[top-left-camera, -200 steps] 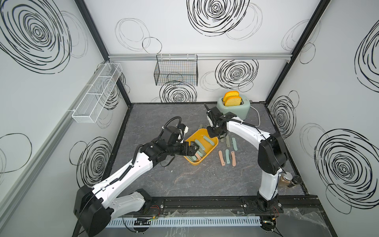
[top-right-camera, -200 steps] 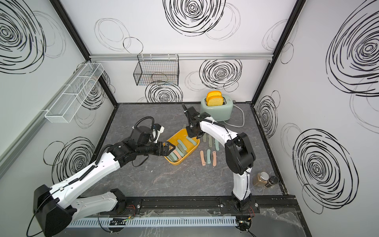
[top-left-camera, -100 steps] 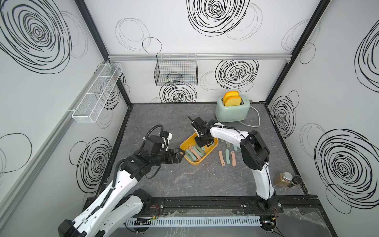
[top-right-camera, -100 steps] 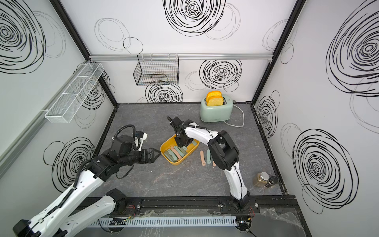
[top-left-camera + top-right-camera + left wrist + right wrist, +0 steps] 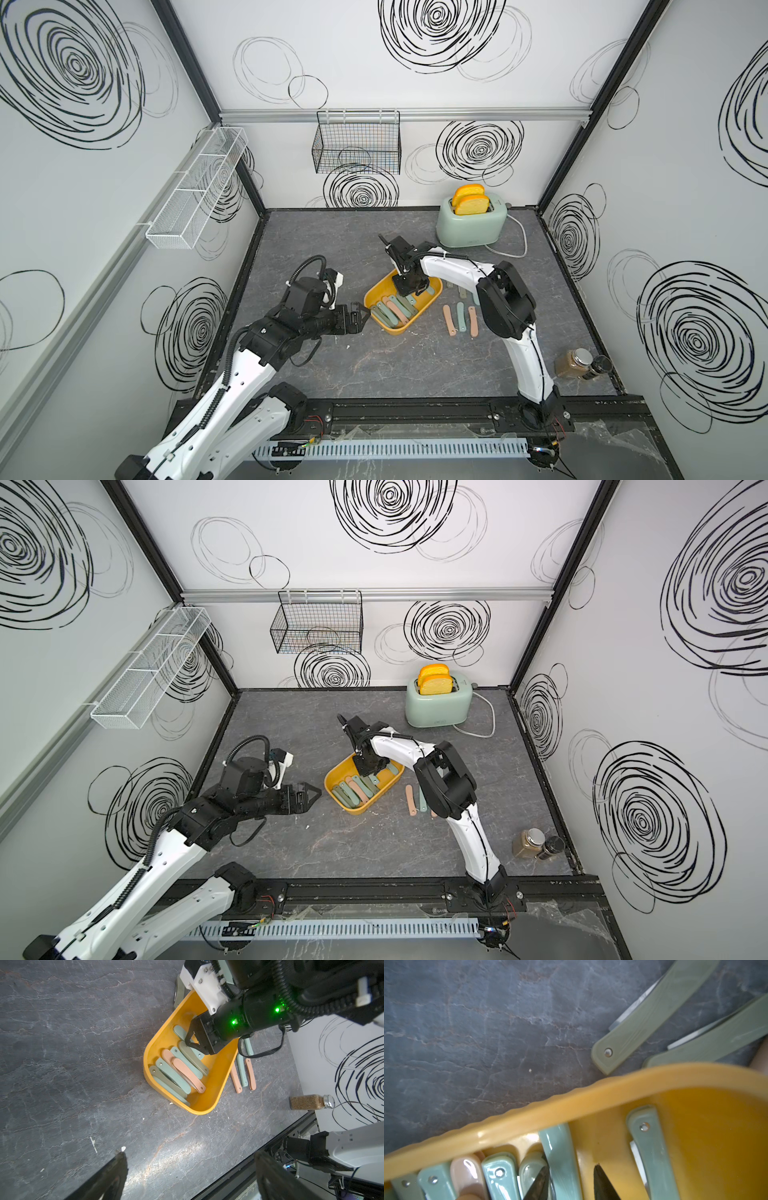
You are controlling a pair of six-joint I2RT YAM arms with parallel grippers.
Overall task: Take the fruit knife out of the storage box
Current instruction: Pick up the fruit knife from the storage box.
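Note:
The mustard-yellow storage box (image 5: 395, 329) (image 5: 358, 809) (image 5: 207, 1095) (image 5: 591, 1101) sits mid-table and holds several pastel folding fruit knives (image 5: 392, 311) (image 5: 178, 1068). My right gripper (image 5: 409, 297) (image 5: 370, 773) (image 5: 191, 1042) (image 5: 570, 1182) reaches down into the box. It is open, its fingertips either side of a teal knife (image 5: 560, 1157): one touches the handle's edge, a gap shows at the other. My left gripper (image 5: 365, 318) (image 5: 316, 793) (image 5: 190, 1154) hangs wide open and empty over the bare table, just left of the box.
Three knives (image 5: 459, 318) lie on the table right of the box, others (image 5: 643, 1014) just behind it. A green toaster (image 5: 471, 226) with toast stands at the back right. Two spice jars (image 5: 575, 363) sit front right. Wire basket (image 5: 357, 147) and mesh rack (image 5: 199, 191) hang on the walls.
My right gripper has swung from near the toaster leftwards and down into the box. My left gripper has pulled back from the box's left edge.

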